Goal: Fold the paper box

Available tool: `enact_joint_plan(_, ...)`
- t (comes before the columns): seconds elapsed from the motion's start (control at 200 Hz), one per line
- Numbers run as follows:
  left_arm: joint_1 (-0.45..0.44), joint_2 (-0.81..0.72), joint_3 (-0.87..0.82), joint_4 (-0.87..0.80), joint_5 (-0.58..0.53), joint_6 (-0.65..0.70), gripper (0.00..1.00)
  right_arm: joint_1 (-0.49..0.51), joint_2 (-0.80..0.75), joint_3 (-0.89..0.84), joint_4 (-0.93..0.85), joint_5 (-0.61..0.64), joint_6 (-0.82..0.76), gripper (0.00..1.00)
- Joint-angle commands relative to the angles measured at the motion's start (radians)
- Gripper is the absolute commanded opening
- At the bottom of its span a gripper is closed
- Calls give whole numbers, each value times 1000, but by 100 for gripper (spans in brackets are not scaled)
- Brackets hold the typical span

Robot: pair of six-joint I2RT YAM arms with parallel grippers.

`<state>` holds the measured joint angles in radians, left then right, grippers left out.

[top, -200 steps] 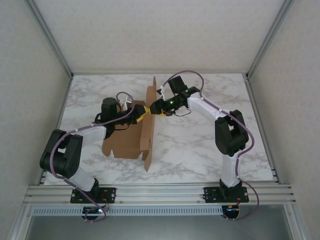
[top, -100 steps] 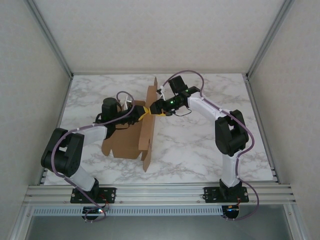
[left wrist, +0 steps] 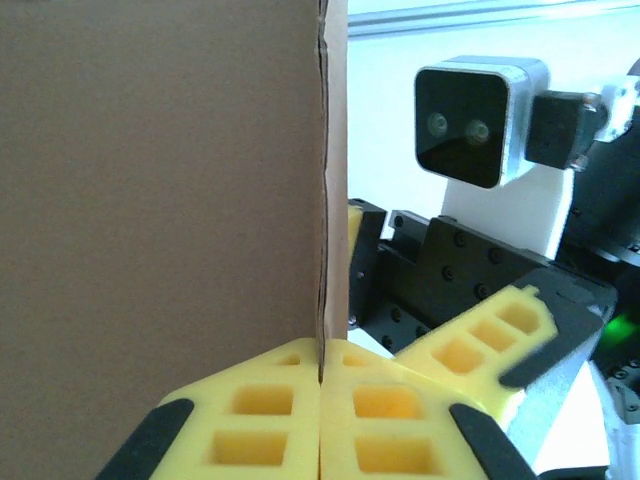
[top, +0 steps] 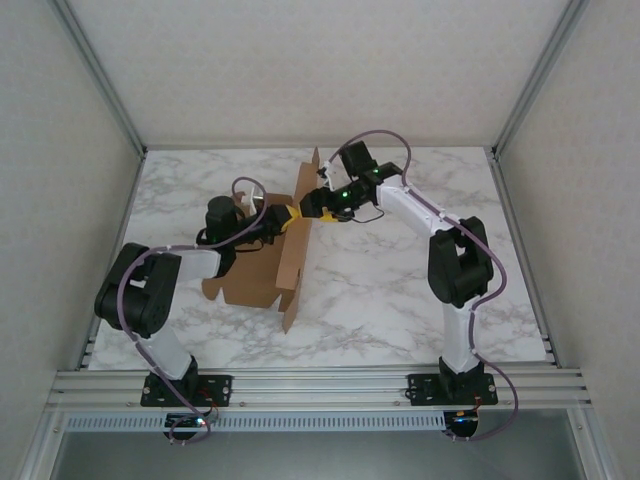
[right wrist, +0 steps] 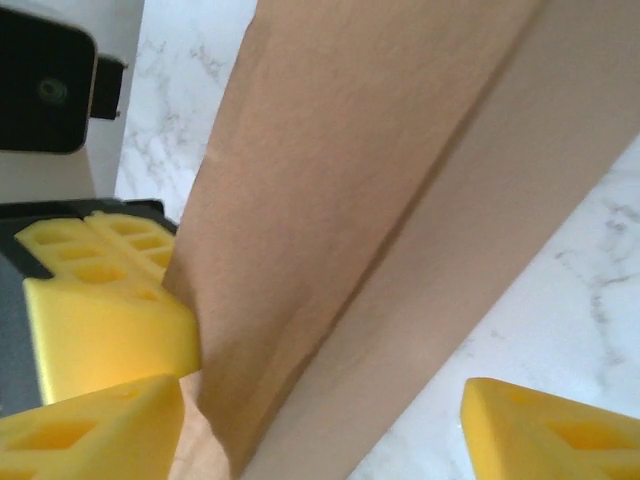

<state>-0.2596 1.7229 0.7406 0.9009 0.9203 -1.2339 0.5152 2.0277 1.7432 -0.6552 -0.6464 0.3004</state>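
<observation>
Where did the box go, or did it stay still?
Yes. The box slid a little away from the front metal rail, toward the back wall.

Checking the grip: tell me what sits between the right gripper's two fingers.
An upright panel of the paper box stands between the open fingers of the right gripper, seen in the right wrist view. The left gripper pinches it too.
</observation>
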Motion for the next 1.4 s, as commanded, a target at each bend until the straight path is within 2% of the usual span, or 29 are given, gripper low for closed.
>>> enact_joint_plan(0.0,-10,34,30,123,3,-64,3,-38,18,62,-10,56,20,79)
enact_joint_plan(0.19,-15,87,45,224,0,-140,3,-63,128,243,-85,68,32,79)
enact_joint_plan(0.556,-37,152,164,161,26,-112,11,-42,348,563,-189,-51,44,74)
enact_joint_plan(0.696,-42,180,204,142,47,-98,14,-34,369,606,-202,-75,33,73)
enact_joint_plan(0.951,-53,216,257,91,71,-55,15,-15,395,667,-264,-101,-29,72)
enact_joint_plan(1.071,-54,218,273,53,71,-29,14,-7,408,700,-304,-82,-50,71)
enact_joint_plan(1.197,-53,207,283,-18,57,24,9,-7,397,703,-327,-44,-67,71)
enact_joint_plan(1.337,-48,186,279,-26,20,32,0,-8,336,677,-352,109,-84,78)
enact_joint_plan(1.397,-41,171,263,0,-16,19,0,-10,294,663,-361,185,-98,79)
